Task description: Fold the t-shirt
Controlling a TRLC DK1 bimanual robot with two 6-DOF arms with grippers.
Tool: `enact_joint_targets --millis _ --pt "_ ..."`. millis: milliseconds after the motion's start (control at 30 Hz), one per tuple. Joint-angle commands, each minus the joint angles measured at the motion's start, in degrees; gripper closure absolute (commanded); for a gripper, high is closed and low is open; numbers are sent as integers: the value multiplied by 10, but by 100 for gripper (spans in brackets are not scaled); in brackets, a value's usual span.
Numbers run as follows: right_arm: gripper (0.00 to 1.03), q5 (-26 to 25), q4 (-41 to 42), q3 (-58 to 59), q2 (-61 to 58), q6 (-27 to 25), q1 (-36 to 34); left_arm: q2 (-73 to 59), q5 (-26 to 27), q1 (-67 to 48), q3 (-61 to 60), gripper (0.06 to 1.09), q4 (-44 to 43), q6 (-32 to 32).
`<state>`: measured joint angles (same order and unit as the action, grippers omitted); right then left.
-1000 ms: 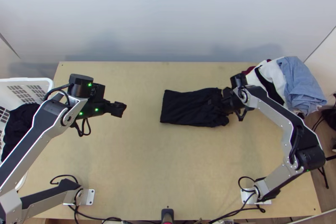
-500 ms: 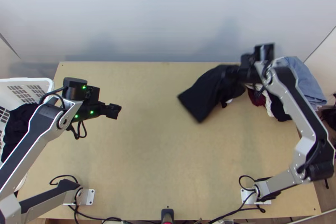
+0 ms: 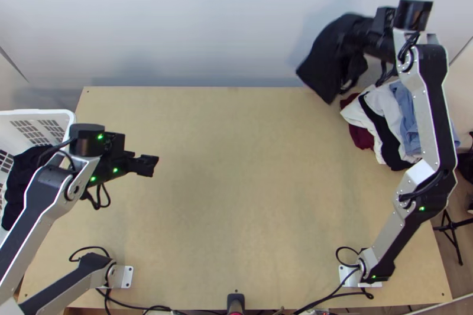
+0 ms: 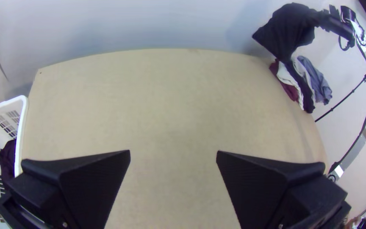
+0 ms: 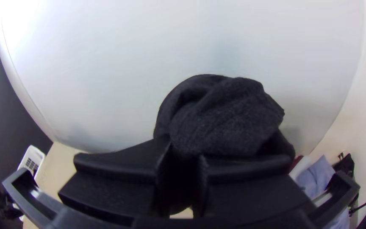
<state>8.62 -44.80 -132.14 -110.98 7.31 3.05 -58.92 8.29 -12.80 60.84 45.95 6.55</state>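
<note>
Pale wall (image 3: 207,13) behind, black cloth up in front of it!

Right gripper (image 5: 185,159) first, and it's clamped on the black t-shirt (image 3: 324,64), jaws closed with the fabric bunched up between them. Out from that grip the shirt hangs in the air off the table's far right corner, gathered at the top, its lower end falling flatter to a pointed corner. Just beside and below it sits the pile of clothes (image 3: 384,117), maroon, white, black and blue, and my read is that this shirt is headed there, folding probably as good as done

How will it handle? Soft, light, floppy, I'd say, nothing fragile about it, but the layers could slide and fan open while it hangs from one pinch. Best hold is through every layer near a folded edge, then a low, slow lay-down; let go too high and it may crumple or slip off the pile

Farther out, the left gripper (image 4: 173,153) is over the left side of the wooden table (image 3: 224,208), jaws wide apart, nothing between them. Beyond it, at the left edge, a white basket (image 3: 41,113) with dark cloth (image 3: 23,182) inside
</note>
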Motion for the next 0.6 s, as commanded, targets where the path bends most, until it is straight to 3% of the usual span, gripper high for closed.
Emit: enact_joint_targets --millis 0,300,567 --pt "100 -70 65 -70 -5 34 -37 43 0 16 -37 10 0 -5" --pt "100 -85 97 -34 41 4 -160 64 1 11 -45 10 6 -3" --pt "100 -78 150 -19 40 -72 -284 70 1 11 -47 10 9 3"
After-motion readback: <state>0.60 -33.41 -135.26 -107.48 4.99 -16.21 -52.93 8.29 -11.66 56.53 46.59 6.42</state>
